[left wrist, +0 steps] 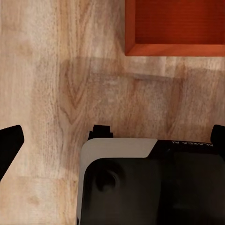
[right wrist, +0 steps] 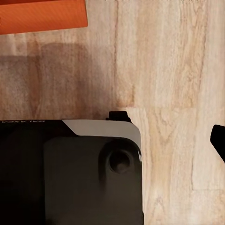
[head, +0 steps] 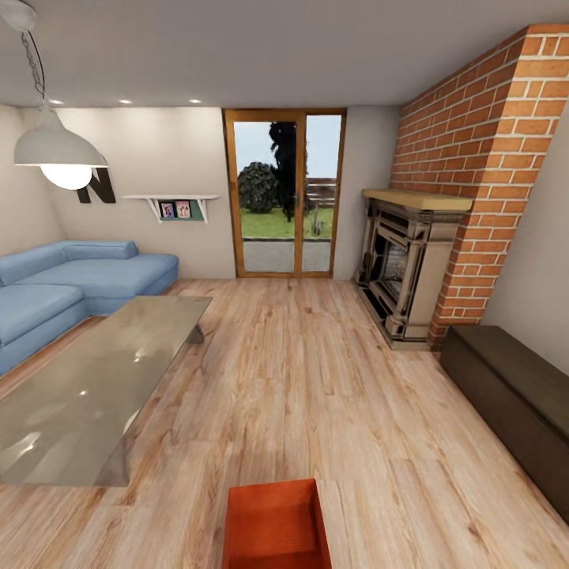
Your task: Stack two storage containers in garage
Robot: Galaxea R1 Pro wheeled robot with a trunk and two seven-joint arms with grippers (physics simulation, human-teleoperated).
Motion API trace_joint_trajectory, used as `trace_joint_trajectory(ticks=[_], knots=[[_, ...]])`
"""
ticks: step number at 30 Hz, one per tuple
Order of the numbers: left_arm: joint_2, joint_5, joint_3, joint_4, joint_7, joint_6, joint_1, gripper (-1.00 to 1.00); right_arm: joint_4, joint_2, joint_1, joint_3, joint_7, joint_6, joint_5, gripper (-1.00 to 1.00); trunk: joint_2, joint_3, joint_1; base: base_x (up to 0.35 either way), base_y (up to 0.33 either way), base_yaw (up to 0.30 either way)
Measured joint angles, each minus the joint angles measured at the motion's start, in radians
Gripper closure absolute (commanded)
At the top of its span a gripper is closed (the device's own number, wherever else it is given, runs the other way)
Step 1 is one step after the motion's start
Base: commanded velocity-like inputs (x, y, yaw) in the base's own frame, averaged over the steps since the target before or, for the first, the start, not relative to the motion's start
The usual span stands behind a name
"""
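I am in the living room, on its light wood plank flooring (head: 316, 379). One orange-red storage container (head: 275, 525) sits open-topped on the planks right in front of me, at the lower middle of the head view. A corner of the container (left wrist: 176, 23) appears in the left wrist view, beyond my dark base (left wrist: 150, 187). My left gripper (left wrist: 112, 136) hangs open and empty, its black fingertips (left wrist: 9, 140) far apart. The right wrist view catches another corner of the container (right wrist: 42, 16) and one fingertip (right wrist: 218, 139) of the open right gripper. The garage is out of view.
A glass-topped table (head: 87, 387) stands to the left, with a blue sofa (head: 71, 284) behind it. On the right are a brick fireplace (head: 407, 269) and a dark low cabinet (head: 514, 403). Glazed patio doors (head: 284, 194) are straight ahead, and a pendant lamp (head: 55, 150) hangs upper left.
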Motion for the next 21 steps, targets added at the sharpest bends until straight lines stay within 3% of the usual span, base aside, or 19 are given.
trace_joint_trajectory(ticks=[21], knots=[[0.000,0.000,0.000,0.000,0.000,0.000,0.000,-1.00,0.000,-0.001,0.000,0.000,0.000,0.000,0.001,-1.00,0.000,-0.031,0.000,0.000,0.000,0.000]])
